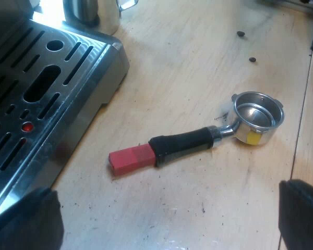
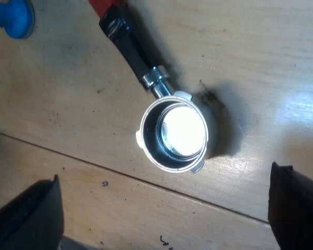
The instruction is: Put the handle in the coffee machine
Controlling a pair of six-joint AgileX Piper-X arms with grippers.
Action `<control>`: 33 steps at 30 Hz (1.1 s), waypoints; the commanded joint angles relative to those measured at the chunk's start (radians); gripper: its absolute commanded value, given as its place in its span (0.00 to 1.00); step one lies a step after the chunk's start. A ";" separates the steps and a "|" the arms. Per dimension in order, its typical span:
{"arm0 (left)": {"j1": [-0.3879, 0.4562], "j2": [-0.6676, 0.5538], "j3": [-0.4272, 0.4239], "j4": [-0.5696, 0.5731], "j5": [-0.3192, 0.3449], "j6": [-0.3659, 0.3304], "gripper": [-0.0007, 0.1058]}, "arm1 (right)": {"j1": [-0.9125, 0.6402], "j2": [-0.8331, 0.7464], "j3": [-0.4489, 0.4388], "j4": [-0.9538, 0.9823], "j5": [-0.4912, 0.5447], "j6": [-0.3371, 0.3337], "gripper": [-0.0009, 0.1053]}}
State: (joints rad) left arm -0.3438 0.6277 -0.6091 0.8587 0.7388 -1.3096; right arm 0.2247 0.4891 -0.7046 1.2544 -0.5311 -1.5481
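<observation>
- The holder (image 1: 198, 140) lies loose and flat on the wooden tabletop (image 1: 188, 67), just beside the espresso machine's drip tray (image 1: 52, 94). It is not yet locked into the machine.
- Its basket (image 2: 172, 133) faces mouth-up and looks empty (bright metal at the bottom), so it rests steadily on its underside.
- Its long axis lies along the tabletop. The red end (image 1: 130, 159) points towards the drip tray and the basket points away.
- My left jaws are spread wide and hold nothing, with the dark handle ahead of them. I judge it the likely place to grip.
- My right jaws, also spread and empty, hang above the basket.
- A blue tamper (image 2: 13, 18) stands near the handle.
</observation>
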 commanded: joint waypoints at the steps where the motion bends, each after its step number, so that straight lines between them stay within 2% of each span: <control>1: -0.002 0.031 -0.005 -0.014 -0.005 -0.002 0.81 | 0.001 0.029 -0.011 -0.017 0.011 -0.002 0.76; 6: -0.002 0.079 -0.005 -0.015 -0.003 -0.002 0.81 | 0.016 0.049 -0.011 -0.018 0.041 -0.002 0.76; 9: -0.002 0.097 -0.005 -0.030 -0.001 -0.002 0.81 | 0.098 0.067 -0.011 -0.023 0.108 0.006 0.76; 11: -0.002 0.103 -0.005 -0.048 -0.001 -0.002 0.81 | 0.158 0.079 -0.011 -0.027 0.158 0.032 0.76; 15: -0.002 0.103 -0.005 -0.059 -0.001 -0.002 0.81 | 0.321 0.109 -0.011 -0.089 0.257 0.174 0.76; 16: -0.002 0.103 -0.005 -0.057 -0.001 -0.002 0.81 | 0.337 0.110 -0.011 -0.098 0.271 0.192 0.76; 21: -0.002 0.103 -0.005 -0.057 -0.001 -0.002 0.81 | 0.517 0.116 -0.011 -0.176 0.465 0.414 0.76; 22: -0.002 0.103 -0.005 -0.057 -0.001 0.000 0.81 | 0.553 0.116 -0.011 -0.183 0.510 0.486 0.76; 23: -0.002 0.103 -0.005 -0.057 -0.001 -0.001 0.81 | 0.570 0.116 -0.011 -0.186 0.531 0.528 0.76; 25: -0.002 0.103 -0.005 -0.057 -0.001 0.004 0.81 | 0.619 0.116 -0.011 -0.189 0.604 0.690 0.76; 27: -0.002 0.103 -0.005 -0.057 -0.001 0.007 0.81 | 0.656 0.116 -0.011 -0.189 0.624 0.830 0.76; 28: -0.002 0.103 -0.005 -0.057 -0.001 0.011 0.81 | 0.664 0.116 -0.011 -0.189 0.626 0.854 0.76; 29: -0.002 0.103 -0.005 -0.057 -0.001 0.011 0.81 | 0.695 0.127 -0.011 -0.189 0.625 0.958 0.76; 30: -0.002 0.103 -0.005 -0.057 -0.001 0.010 0.81 | 0.698 0.128 -0.011 -0.189 0.625 0.977 0.76; 32: -0.002 0.103 -0.005 -0.057 -0.001 0.010 0.81 | 0.735 0.157 -0.011 -0.189 0.621 1.063 0.76; 33: -0.002 0.103 -0.005 -0.057 -0.001 0.010 0.81 | 0.738 0.164 -0.011 -0.189 0.621 1.069 0.76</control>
State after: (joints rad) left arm -0.3438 0.7322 -0.6091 0.8059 0.7343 -1.3026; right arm 0.9651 0.6519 -0.7046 1.0618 0.0870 -0.6167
